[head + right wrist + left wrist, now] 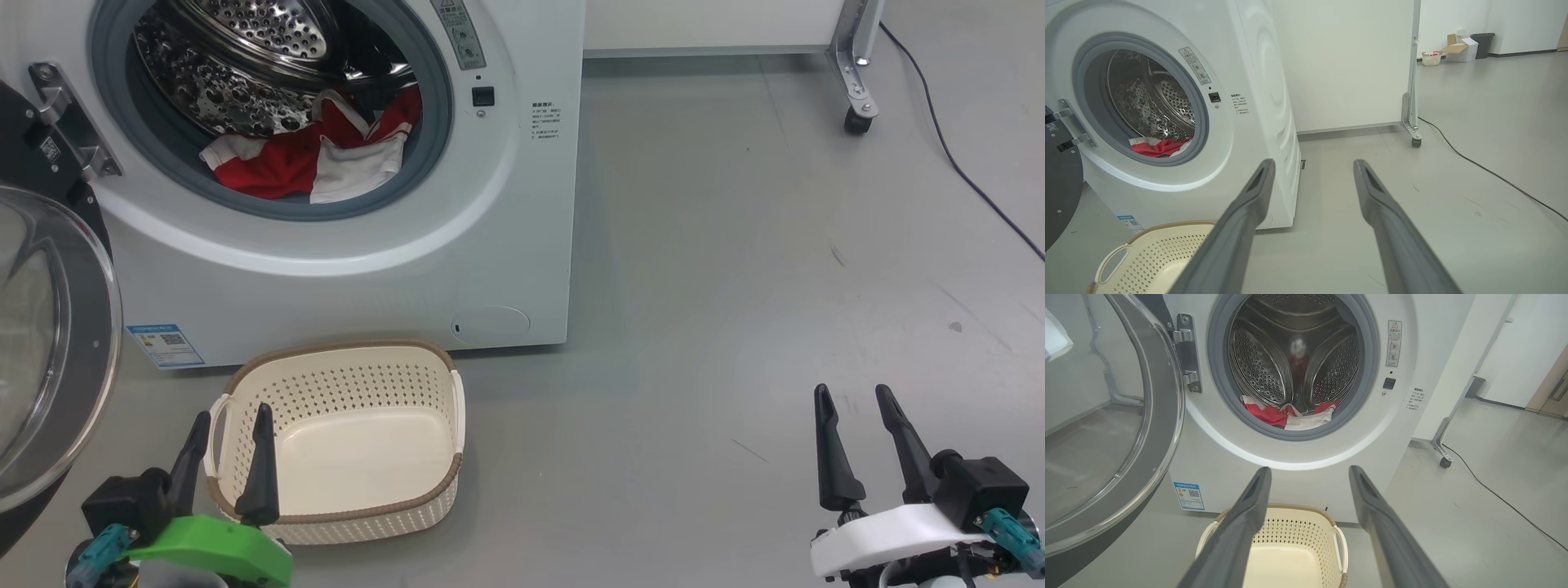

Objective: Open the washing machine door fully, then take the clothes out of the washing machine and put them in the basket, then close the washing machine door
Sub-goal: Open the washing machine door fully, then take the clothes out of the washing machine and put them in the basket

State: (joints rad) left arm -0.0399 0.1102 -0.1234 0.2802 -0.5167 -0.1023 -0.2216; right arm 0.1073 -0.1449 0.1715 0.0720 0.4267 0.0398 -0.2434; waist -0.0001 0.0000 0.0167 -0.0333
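Observation:
The white washing machine [343, 269] stands with its round black-rimmed door [49, 343] swung out to the left. Red and white clothes [314, 155] lie at the drum's front lip, also seen as clothes [1290, 416] and clothes [1157, 147] in the wrist views. The cream basket [408, 363] sits on the floor in front of the machine with nothing in it. My left gripper [233, 420] hovers open at the basket's near left corner, nothing between its fingers [1249, 506]. My right gripper [857, 400] is open over bare floor, far right of the basket.
Grey floor spreads to the right of the machine. A white panel on a caster [857, 118] stands at the back right, and a black cable [963, 171] runs across the floor beside it. Boxes and a bin [1482, 43] stand far off by the wall.

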